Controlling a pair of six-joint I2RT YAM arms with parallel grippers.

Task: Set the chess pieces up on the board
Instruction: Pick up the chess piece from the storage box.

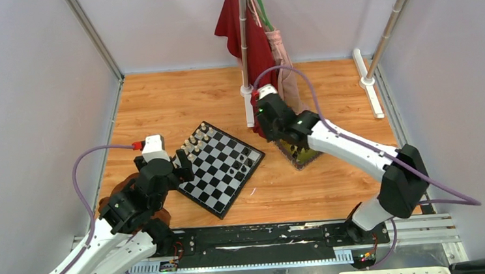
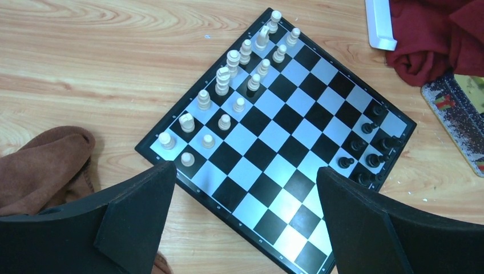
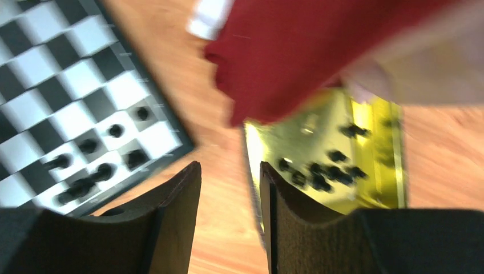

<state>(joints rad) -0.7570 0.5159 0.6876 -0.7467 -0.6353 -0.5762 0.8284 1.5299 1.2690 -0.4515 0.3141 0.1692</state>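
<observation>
The board (image 1: 220, 171) lies turned like a diamond at centre left. Cream chess pieces (image 2: 228, 74) line its far-left edge in two rows. Several black pieces (image 2: 371, 151) stand at its right corner. More black pieces (image 3: 325, 171) lie in the gold tray (image 3: 371, 114). My left gripper (image 2: 245, 171) hovers over the board's near-left edge. It is open wide, with nothing between its fingers. My right gripper (image 3: 228, 168) hangs over bare wood between the board (image 3: 57, 85) and the tray. It is open and holds nothing. The right wrist view is blurred.
A red cloth (image 1: 245, 32) and a pink one hang from a stand behind the tray (image 1: 300, 153), and the red one drapes over its far end. A brown cloth (image 2: 45, 165) lies by my left arm. White stand bases (image 1: 370, 91) and enclosure walls border the wooden table.
</observation>
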